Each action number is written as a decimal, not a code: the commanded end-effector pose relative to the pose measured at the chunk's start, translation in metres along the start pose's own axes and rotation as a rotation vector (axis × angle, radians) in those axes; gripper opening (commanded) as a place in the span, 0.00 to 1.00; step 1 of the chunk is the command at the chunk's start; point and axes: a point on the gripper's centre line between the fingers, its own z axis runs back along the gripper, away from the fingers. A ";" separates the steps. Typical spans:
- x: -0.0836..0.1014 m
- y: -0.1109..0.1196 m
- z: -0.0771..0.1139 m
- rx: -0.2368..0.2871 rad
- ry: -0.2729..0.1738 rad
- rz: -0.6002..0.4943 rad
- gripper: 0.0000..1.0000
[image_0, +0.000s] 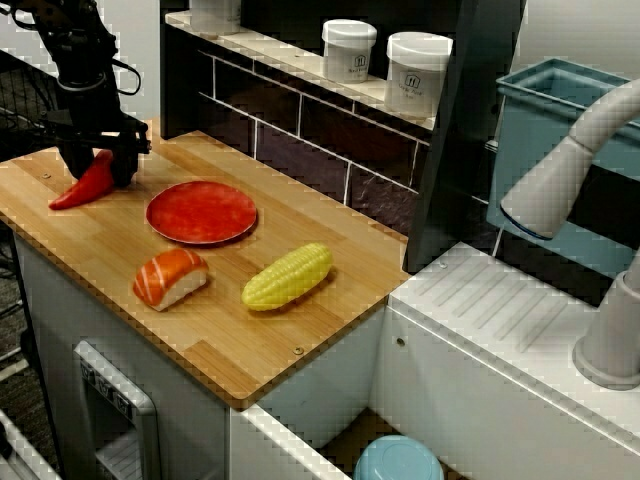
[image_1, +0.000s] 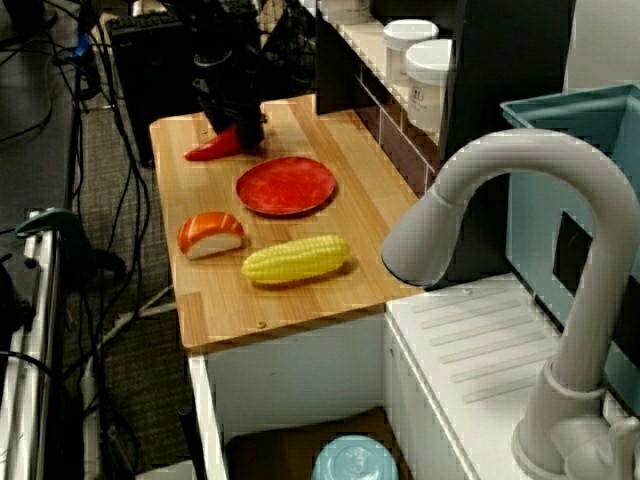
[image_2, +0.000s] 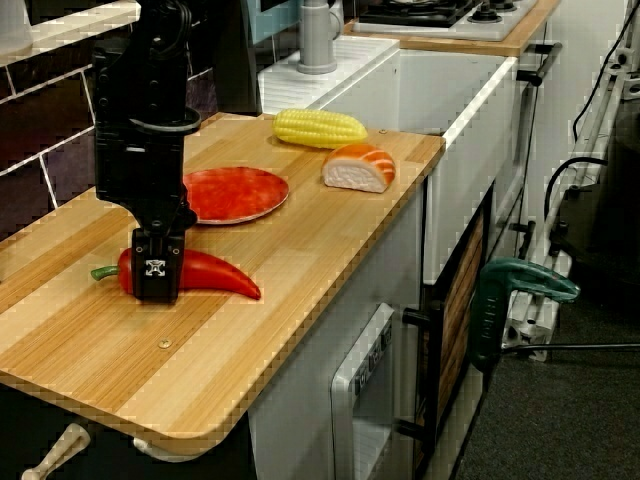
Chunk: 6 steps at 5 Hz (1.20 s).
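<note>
Pepper: red, laid at the far left end of the counter in the high view; its green stem end is held at the gripper and its pointed tip is turned toward 8 o'clock.
Gripper: black, lowered straight onto the pepper; the jaws are drawn in narrow about it near the stem end, as seen in the low view from the counter's end.
Contact: the pepper's tip is rested on the wood; whether the stem end is lifted cannot be told.
Plate: red, set at 3 o'clock of the pepper in the high view, near it but apart.
Sushi: placed at 7 o'clock of the plate.
Corn: placed at 4 o'clock of the plate, just beside the sushi.
Jars: two white ones, stood on the ledge at 2 o'clock of the plate.
</note>
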 end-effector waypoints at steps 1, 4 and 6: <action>0.011 0.005 0.017 -0.007 -0.002 -0.002 0.00; 0.020 0.004 0.066 -0.101 -0.029 -0.122 0.00; 0.020 0.001 0.082 -0.137 -0.085 -0.266 0.00</action>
